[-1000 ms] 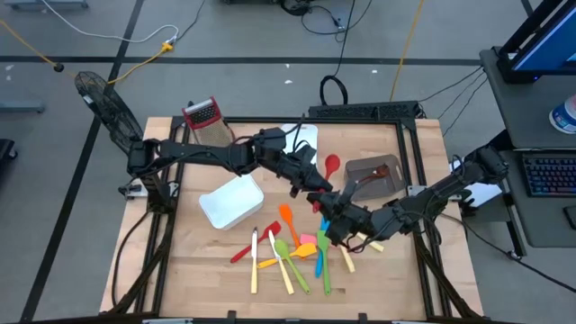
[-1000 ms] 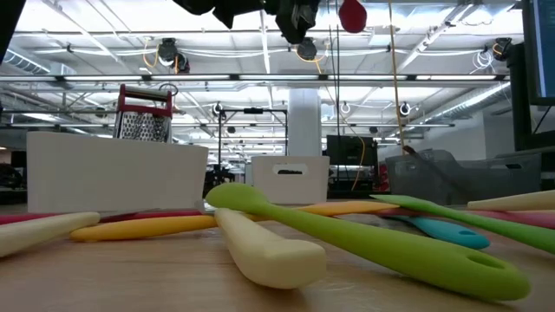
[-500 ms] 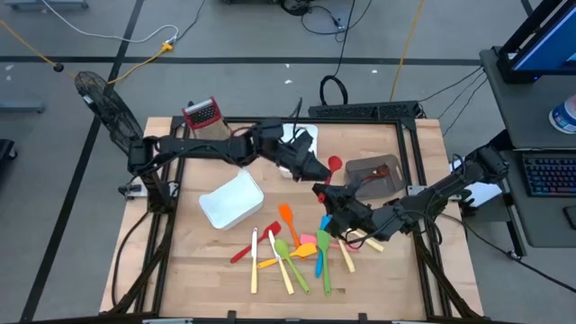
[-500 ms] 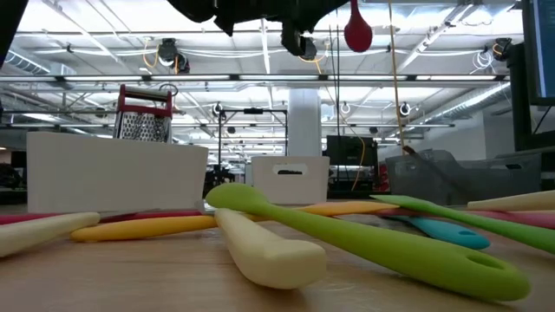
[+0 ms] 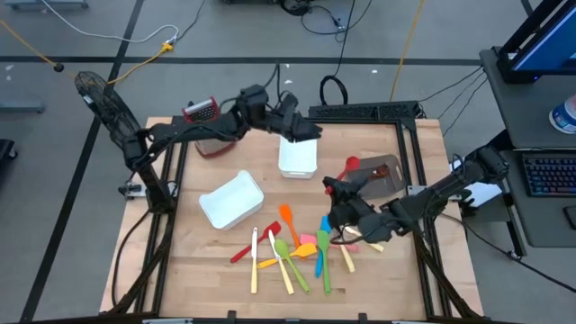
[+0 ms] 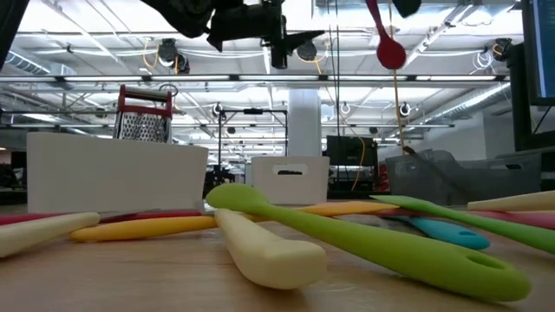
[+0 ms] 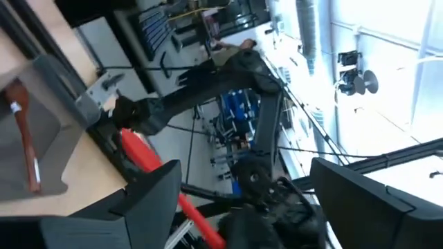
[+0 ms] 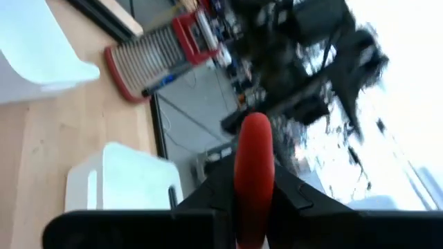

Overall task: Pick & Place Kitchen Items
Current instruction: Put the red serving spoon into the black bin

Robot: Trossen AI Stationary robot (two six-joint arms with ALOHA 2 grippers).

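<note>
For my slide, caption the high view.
Right gripper lifts a red spoon beside the grey bin; left gripper open over the white bin.

I can read no text, label, brand, number or sign anywhere from here. The bins, the grater and the utensils on my worktop carry no lettering that I can make out, and the screens and gear in the room beyond it are too blurred.

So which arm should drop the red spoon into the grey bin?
Right. The right gripper already holds the red spoon beside the grey bin; the left gripper is open, back over the white bin.
</note>
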